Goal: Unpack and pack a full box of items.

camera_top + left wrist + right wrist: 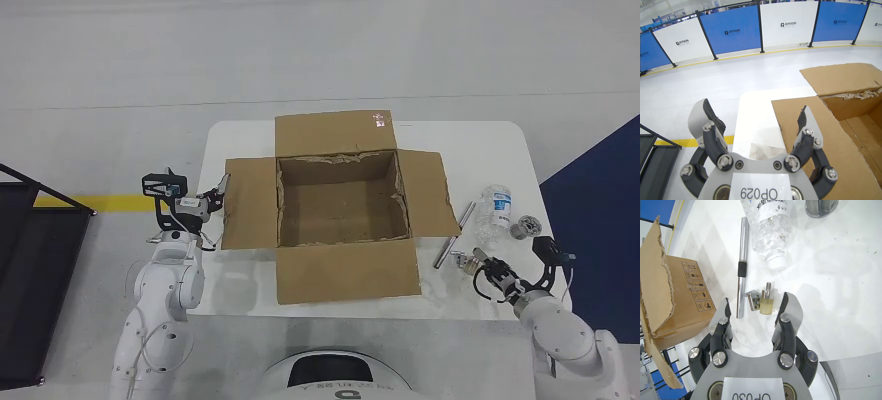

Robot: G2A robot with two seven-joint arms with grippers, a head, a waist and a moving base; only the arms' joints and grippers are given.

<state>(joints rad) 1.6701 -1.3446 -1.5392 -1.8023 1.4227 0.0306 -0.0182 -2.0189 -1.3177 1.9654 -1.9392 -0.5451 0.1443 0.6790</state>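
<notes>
An open cardboard box (342, 200) stands mid-table with its flaps spread and its inside bare (863, 130). Right of it lie a chrome rod (452, 234) (742, 266), a clear plastic bottle (496, 209) (770, 232), a round metal part (522, 228) (820, 207), a small metal bracket (753, 301) and a yellowish bumper with a threaded stud (767, 300). My right gripper (480, 270) (756, 306) is open just above the table, its fingers either side of the bracket and bumper, touching neither. My left gripper (213, 195) (755, 113) is open and empty by the box's left flap (810, 132).
The white table (470, 150) has free room at its back corners and along its left edge. A black rack (30, 270) stands on the floor to the left. Blue and white fence panels (761, 28) stand far behind.
</notes>
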